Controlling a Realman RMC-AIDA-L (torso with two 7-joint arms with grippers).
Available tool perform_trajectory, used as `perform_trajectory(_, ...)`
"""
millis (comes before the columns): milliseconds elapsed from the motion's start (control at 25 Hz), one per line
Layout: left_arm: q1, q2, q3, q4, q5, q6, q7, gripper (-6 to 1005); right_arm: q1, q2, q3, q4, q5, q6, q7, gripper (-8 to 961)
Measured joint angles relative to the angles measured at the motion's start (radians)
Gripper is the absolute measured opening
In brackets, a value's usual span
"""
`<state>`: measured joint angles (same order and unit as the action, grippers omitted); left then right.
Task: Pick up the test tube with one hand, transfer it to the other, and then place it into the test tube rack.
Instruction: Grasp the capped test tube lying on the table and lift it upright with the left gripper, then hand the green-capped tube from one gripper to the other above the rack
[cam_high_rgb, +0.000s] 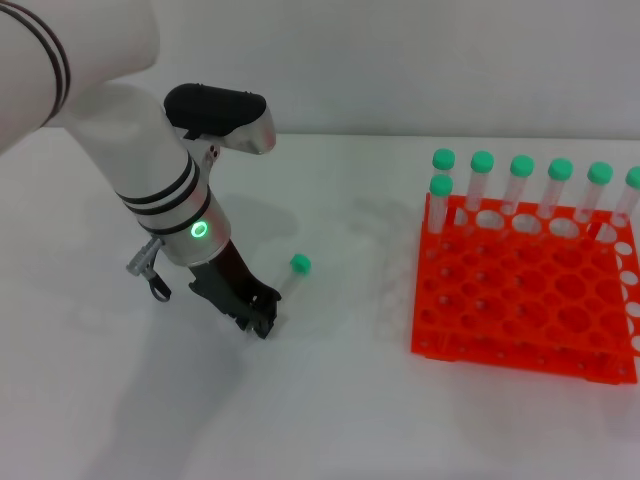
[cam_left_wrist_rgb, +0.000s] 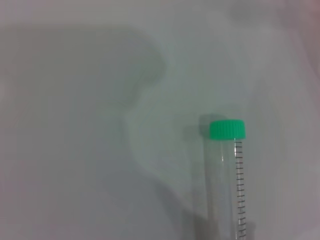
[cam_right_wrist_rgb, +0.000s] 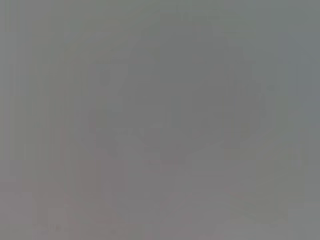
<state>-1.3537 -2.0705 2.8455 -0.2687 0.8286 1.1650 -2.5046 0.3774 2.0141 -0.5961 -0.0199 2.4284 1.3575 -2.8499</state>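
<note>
Left hand (cam_high_rgb: 262, 318) low on tabletop (cam_high_rgb: 330, 400), at base of test tube (cam_high_rgb: 291, 277); grip state unclear; tube axis slants up-right toward rack (cam_high_rgb: 520, 300); right hand unseen

Seven capped tubes stand upright in holes along the far edge: six in the back row (cam_high_rgb: 521, 180), the seventh (cam_high_rgb: 441, 195) just in front of the leftmost one. All have green caps and clear bodies. The white table (cam_high_rgb: 330, 400) carries everything.
</note>
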Motion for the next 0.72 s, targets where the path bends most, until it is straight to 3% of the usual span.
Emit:
perform_trajectory(200,-0.005,0.004,-0.001,-0.009,-0.032,-0.057,0.035,194,0.0,0.0,0.001,0.0,0.0,0.0,0.0,767)
perform_trajectory(320,-0.006,0.013,-0.002,-0.019,-0.126,-0.126,0.105,194,0.0,0.0,0.003,0.0,0.0,0.0,0.0,767)
perform_trajectory(440,0.014,0.018,-0.002,-0.024,-0.318,-0.208,0.242,195,0.003,0.002,0.026,0.004,0.0,0.0,0.0,766)
perform_trajectory(560,0.063,0.014,-0.002,-0.029,-0.594,-0.288,0.463,195,0.001,0.003,0.037,0.005,0.0,0.0,0.0,766)
perform_trajectory(600,0.063,0.014,-0.002,-0.029,-0.594,-0.288,0.463,195,-0.001,0.003,0.043,0.008,0.0,0.001,0.0,766)
perform_trajectory(680,0.131,0.003,-0.002,-0.028,-0.881,-0.318,0.704,195,-0.005,0.003,0.056,0.013,0.0,0.004,0.003,766)
perform_trajectory(720,0.143,0.002,-0.002,-0.026,-0.928,-0.318,0.747,195,-0.008,0.004,0.063,0.015,0.0,0.005,0.01,766)
